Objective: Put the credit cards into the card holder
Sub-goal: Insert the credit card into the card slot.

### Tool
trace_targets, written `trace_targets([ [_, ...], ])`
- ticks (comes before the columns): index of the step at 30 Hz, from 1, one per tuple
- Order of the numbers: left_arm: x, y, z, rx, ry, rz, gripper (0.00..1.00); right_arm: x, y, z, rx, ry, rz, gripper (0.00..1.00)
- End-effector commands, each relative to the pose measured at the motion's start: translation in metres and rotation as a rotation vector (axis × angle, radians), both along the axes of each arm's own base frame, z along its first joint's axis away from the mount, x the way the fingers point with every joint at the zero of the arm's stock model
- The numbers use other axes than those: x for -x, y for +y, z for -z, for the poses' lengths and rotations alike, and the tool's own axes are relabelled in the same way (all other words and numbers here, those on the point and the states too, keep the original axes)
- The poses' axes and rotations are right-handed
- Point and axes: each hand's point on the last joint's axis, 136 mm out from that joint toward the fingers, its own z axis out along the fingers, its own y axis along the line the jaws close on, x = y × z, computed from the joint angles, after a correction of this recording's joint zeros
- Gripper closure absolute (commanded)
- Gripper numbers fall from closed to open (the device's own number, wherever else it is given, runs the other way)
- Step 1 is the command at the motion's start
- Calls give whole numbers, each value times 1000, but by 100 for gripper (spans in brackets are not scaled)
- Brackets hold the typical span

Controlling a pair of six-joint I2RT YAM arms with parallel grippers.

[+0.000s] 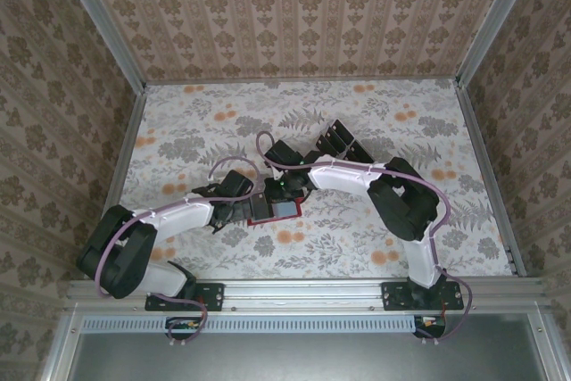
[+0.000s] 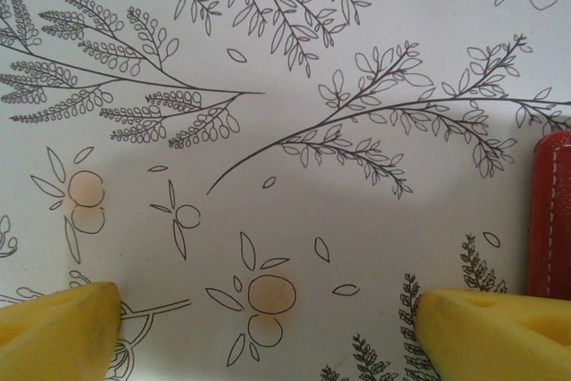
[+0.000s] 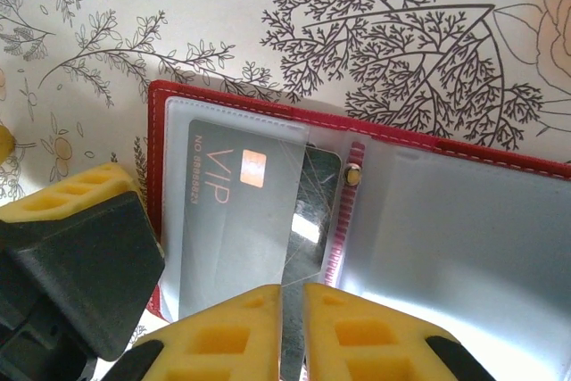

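**A:** Left wrist view first. Where is the card holder (image 2: 553,211)?

**B:** At the far right edge of that view. It shows as a red stitched border running up and down the frame, lying on the patterned table (image 2: 268,86). The left gripper (image 2: 277,336) has its yellow fingers (image 2: 58,332) spread wide with nothing between them. The fingertip (image 2: 486,332) on the holder's side is just beside the red edge, but I can't tell whether it touches.

**A:** And the right wrist view?

**B:** The holder lies open right in front of the right gripper (image 3: 293,336). Its long axis runs across the frame, with a brass stud (image 3: 354,176) at the spine. A VIP card (image 3: 234,211) sits inside the left clear sleeve (image 3: 241,118). The jaws are pinched together on a thin dark card (image 3: 318,198), which leans from the fingers toward that sleeve's mouth by the spine.

**A:** So what does the coming move turn on?

**B:** As I judge it, the card's length has to line up with the slot. Then the right arm pushes toward the left of that view.

**A:** Top view?

**B:** Both arms meet at the holder in the middle of the table. The left gripper is on its left and the right gripper is over it. More black credit cards (image 1: 343,140) lie well apart from it, farther back and to the right.
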Motion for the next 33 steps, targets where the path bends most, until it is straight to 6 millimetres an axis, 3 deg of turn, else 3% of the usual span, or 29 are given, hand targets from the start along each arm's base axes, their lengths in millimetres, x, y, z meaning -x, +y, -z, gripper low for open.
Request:
trace_targets([
  [1, -2, -11, 14, 41, 18, 20, 0, 1, -11, 19, 57, 15, 7, 84],
  [11, -2, -12, 17, 45, 22, 21, 0, 5, -11, 31, 63, 44, 9, 85],
  [33, -3, -16, 22, 51, 28, 26, 0, 10, 20, 24, -59, 100, 8, 87],
])
